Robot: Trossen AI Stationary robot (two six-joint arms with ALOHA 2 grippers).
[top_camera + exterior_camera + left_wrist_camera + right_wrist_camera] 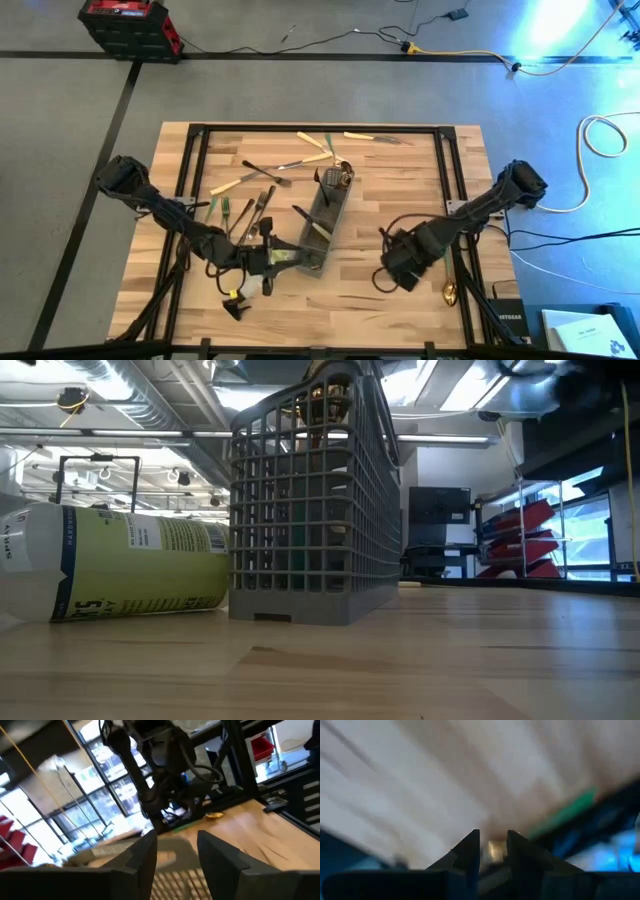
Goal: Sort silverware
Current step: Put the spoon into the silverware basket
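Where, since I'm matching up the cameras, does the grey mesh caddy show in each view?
High view: grey mesh caddy at the table's middle, between the arms.
Low view: left of centre, beside a lying bottle.
Left wrist view: apparently the mesh nearest the camera.
Right wrist view: not in it.
Shared landmark: the wooden table.

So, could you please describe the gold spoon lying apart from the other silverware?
Start at the grey mesh caddy mid-table, then look to the table's right near edge, beside the right arm. The gold spoon lies there alone just inside the black frame rail, far from the other pieces.
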